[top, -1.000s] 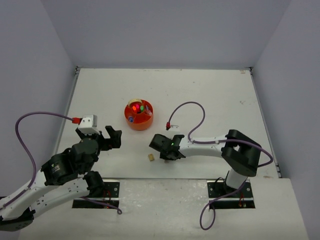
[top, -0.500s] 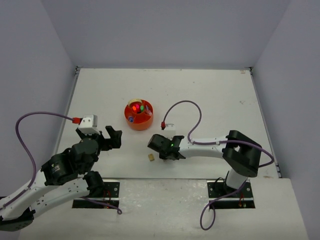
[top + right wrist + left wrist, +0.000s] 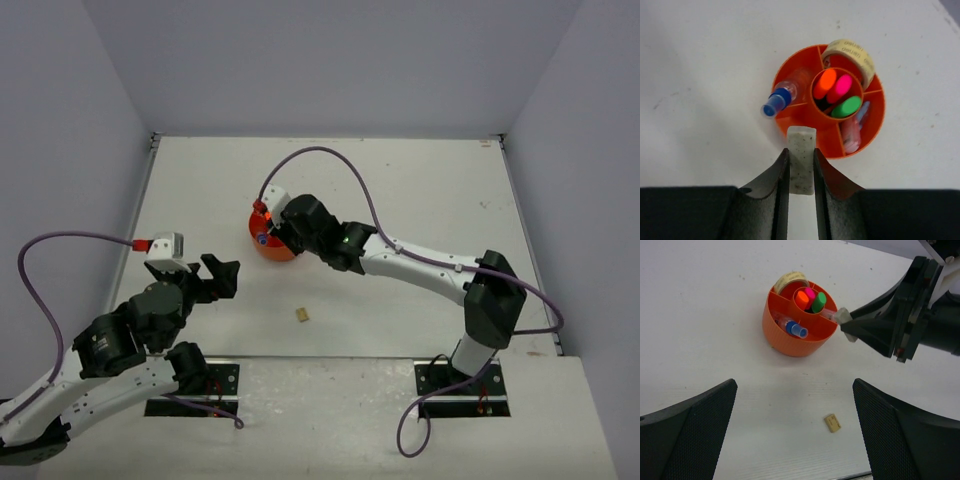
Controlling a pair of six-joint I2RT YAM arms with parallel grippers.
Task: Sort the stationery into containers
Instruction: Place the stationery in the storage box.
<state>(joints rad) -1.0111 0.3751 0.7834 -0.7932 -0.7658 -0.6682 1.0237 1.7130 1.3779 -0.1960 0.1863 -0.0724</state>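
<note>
– Grippers first: how do they stand?
– The right gripper is pinching a grey speckled block between its fingers, with the block's end sticking out past the tips. The left gripper is spread wide and holds nothing; it hangs above the surface, well apart from the rest.
– Where is that grey block, then?
– Right at the rim of the orange organiser. I cannot tell whether it is over a compartment or just outside the wall.
– And what lies in the organiser?
– Three highlighters with orange, pink and green ends stand in the central well. A beige tape ring sits upright in one outer compartment, a blue-capped piece leans out of another, and a pale capsule lies in a third.
– Anything loose?
– A small tan block lies alone on the surface, between the organiser and the arm bases.
</note>
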